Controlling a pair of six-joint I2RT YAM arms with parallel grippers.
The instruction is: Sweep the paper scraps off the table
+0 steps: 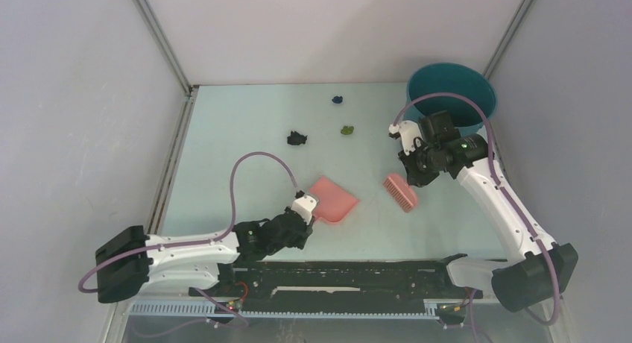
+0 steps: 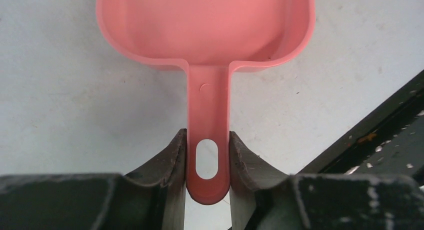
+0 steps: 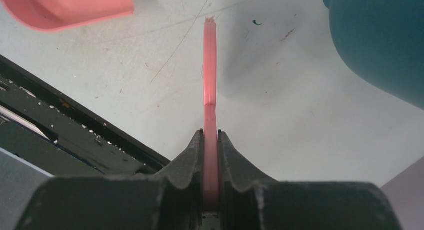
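Paper scraps (image 1: 297, 139), black, green and blue, sit toward the table's (image 1: 238, 149) far edge and look feather-light and soft, so you sweep rather than pinch them, your left gripper (image 2: 207, 140) clamping the dustpan (image 2: 205, 25) handle, right gripper (image 3: 210, 135) pinching the brush (image 3: 210, 65).

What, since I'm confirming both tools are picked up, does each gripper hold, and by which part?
Left gripper: the dustpan, by its handle's end at the hang hole. Right gripper: the hand brush, by its handle.

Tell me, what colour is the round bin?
The bin is teal, seen best in the top external view.
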